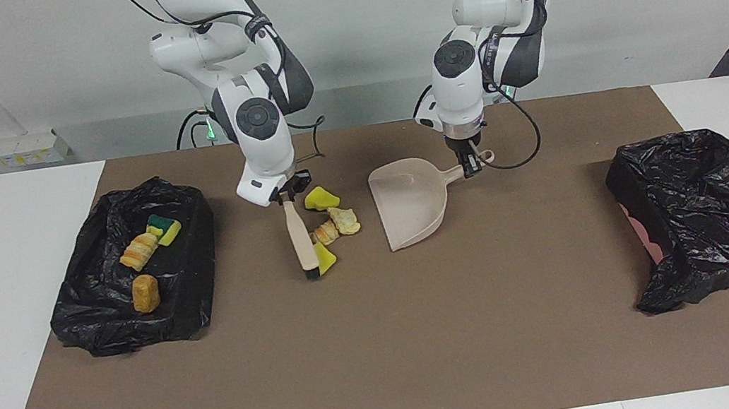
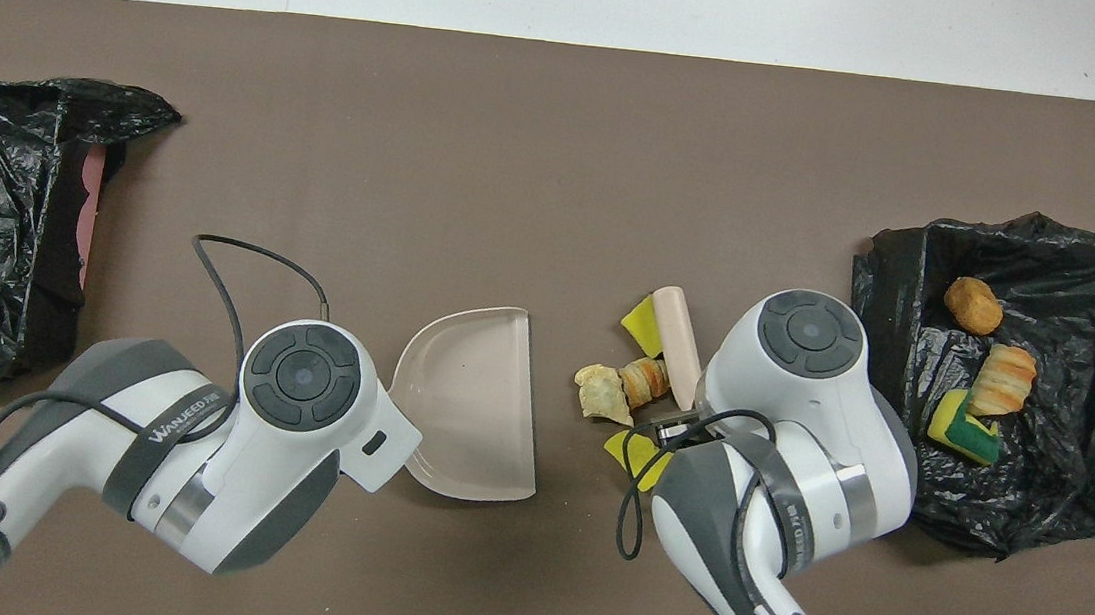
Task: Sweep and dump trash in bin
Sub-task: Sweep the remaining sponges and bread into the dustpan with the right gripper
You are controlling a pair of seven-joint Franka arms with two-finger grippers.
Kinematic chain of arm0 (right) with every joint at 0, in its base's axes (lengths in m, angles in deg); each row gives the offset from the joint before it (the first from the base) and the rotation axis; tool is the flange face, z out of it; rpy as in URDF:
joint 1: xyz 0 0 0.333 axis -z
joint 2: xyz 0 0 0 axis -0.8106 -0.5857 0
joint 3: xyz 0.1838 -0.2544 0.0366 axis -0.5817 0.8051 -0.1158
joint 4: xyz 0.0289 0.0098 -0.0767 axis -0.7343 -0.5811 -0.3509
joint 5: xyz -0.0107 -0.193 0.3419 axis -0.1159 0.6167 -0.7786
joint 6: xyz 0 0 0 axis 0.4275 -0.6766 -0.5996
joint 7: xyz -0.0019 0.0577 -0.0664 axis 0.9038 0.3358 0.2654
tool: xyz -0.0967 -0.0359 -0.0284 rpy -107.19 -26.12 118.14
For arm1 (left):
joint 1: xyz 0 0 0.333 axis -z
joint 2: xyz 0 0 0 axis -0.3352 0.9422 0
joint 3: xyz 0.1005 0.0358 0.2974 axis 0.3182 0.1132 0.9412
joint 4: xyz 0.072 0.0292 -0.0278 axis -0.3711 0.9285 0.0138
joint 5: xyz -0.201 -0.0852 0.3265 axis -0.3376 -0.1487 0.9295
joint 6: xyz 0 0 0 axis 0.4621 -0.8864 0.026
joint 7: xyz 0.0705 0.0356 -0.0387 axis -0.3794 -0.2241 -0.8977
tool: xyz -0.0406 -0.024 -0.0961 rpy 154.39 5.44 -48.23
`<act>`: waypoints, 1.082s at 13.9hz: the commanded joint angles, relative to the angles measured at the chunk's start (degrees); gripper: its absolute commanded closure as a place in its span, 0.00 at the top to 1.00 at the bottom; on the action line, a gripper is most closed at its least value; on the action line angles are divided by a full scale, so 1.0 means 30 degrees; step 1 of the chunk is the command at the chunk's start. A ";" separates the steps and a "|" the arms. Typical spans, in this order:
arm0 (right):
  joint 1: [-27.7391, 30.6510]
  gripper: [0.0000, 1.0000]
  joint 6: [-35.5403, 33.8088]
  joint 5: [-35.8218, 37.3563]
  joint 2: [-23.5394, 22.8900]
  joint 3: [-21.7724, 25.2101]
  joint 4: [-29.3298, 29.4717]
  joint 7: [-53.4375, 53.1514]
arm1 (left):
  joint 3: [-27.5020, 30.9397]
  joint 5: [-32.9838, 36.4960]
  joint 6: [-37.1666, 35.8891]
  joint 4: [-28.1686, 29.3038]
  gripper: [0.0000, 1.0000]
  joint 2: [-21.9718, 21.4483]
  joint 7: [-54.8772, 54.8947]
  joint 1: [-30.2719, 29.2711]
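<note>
1. Seven lumps of trash show in all: four loose on the brown mat [image 1: 384,344] and three in a black bag.
2. The loose four lie between the brush and the dustpan: two bright yellow sponge wedges [image 1: 321,198] [image 1: 325,258], one ridged tan-orange bread-like roll [image 1: 324,233] and one pale crusty chunk [image 1: 345,221].
3. The bagged three sit in the crinkled, glossy bin bag at the right arm's end [image 1: 103,327]: a yellow-and-green sponge [image 1: 164,228], a ridged roll [image 1: 139,251] and an orange lump [image 1: 145,293].
4. Two bin bags stand on the worktop; the second one [image 1: 708,213], at the left arm's end, shows a pink patch at its edge.
5. One beige brush [image 1: 300,238] has a smooth rounded handle and dark bristles; the bristles rest on the mat, touching the yellow wedge farther from the robots.
6. One beige dustpan [image 1: 410,201], smooth and scoop-shaped, lies flat with its open mouth facing the loose lumps, just beside them.
7. The right tool [image 1: 285,195] is clamped on the brush handle's top.
8. The left tool [image 1: 471,164] is clamped on the dustpan's handle.
</note>
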 commanded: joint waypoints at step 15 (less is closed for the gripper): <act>-0.2186 0.00 -0.4222 -0.4624 0.2453 0.0079 0.0606 -0.4146 | 0.0179 -0.0044 0.0571 0.1002 0.00 -0.0550 0.2504 -0.0004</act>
